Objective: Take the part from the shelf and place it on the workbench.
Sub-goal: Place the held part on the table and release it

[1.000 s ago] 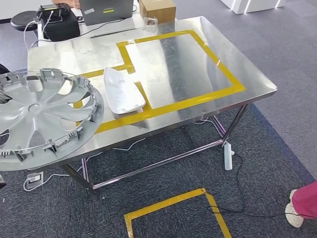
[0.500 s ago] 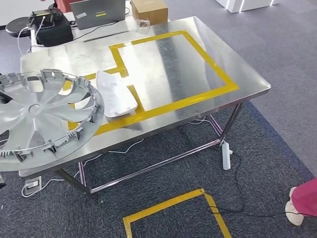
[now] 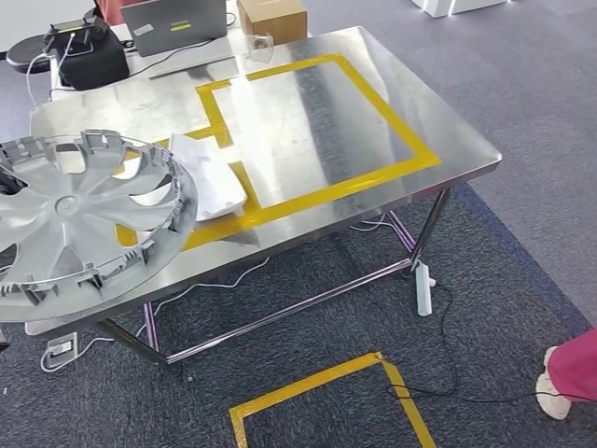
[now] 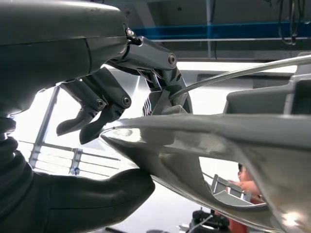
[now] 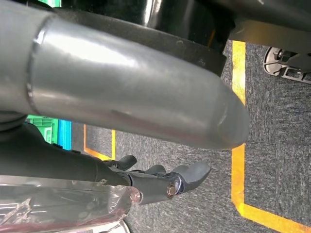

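One steel workbench, marked with yellow tape, is set on grey carpet. At its near left, a hubcap is gripped by the left hand; a white part lies beside it. The right hand is held empty, fingers extended.

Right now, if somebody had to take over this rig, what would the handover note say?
Left hand: grips the wheel cover by its rim, carrying it over the near left corner of the workbench.
Right hand: hangs over the carpet, holding nothing.
Done: part is off the shelf and at the bench. A white part already lies on the yellow tape.
Left: set the wheel cover down and let go.
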Controlling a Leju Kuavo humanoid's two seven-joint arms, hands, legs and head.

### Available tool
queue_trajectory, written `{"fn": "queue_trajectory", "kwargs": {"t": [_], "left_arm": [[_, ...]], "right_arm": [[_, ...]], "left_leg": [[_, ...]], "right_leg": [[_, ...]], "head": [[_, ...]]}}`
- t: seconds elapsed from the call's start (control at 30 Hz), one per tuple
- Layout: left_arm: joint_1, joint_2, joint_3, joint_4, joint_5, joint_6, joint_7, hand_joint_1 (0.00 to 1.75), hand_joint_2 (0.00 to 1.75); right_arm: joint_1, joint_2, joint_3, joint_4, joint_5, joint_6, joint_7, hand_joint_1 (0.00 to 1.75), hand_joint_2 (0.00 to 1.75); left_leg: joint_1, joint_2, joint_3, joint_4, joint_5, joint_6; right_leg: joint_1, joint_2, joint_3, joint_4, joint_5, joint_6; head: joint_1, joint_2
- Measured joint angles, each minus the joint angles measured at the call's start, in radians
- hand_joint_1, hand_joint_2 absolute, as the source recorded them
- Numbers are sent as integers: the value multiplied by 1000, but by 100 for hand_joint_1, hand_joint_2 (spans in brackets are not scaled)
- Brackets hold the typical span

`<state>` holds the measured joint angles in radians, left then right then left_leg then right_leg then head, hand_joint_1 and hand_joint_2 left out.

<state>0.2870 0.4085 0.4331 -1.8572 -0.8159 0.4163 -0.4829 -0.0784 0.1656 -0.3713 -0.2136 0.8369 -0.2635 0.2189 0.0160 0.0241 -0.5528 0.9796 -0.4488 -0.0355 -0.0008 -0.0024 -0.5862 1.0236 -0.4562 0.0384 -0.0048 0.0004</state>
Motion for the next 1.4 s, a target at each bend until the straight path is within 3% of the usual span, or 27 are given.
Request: {"fn": "queue_trajectory", "kwargs": {"t": [0.2,0.43,0.7,0.9,1.1,1.4], "left_arm": [[-58,0,-39,11,61,-51,-13,175,175],[-236,26,-197,47,35,-94,21,175,175],[-332,53,-304,87,21,-106,35,175,175],[-478,49,-429,167,1,-151,71,175,175],[-629,9,-622,304,-26,-203,141,175,175],[-770,-117,-867,463,-101,-225,278,175,175]], "right_arm": [[-4,0,0,0,11,11,0,0,0],[-13,0,0,-3,18,30,0,0,0],[-14,0,0,-3,17,34,0,0,0],[-14,0,-1,-3,1,40,0,0,0],[-8,4,-21,-3,-38,38,0,0,0],[5,19,-56,-3,-66,28,0,0,0]], "left_leg": [[-1,0,0,1,1,1],[-2,0,0,1,2,3],[-2,1,-1,1,2,4],[-3,2,-2,2,4,5],[-4,2,-3,2,5,7],[-7,2,-5,2,6,8]], "right_leg": [[-1,-2,3,-6,4,1],[-2,-2,6,-11,10,4],[-2,-1,5,-12,10,5],[-3,0,4,-13,12,5],[-3,0,4,-15,14,7],[-7,0,3,-16,16,9]], "head": [[0,0],[0,0],[0,0],[0,0],[0,0],[0,0]]}}
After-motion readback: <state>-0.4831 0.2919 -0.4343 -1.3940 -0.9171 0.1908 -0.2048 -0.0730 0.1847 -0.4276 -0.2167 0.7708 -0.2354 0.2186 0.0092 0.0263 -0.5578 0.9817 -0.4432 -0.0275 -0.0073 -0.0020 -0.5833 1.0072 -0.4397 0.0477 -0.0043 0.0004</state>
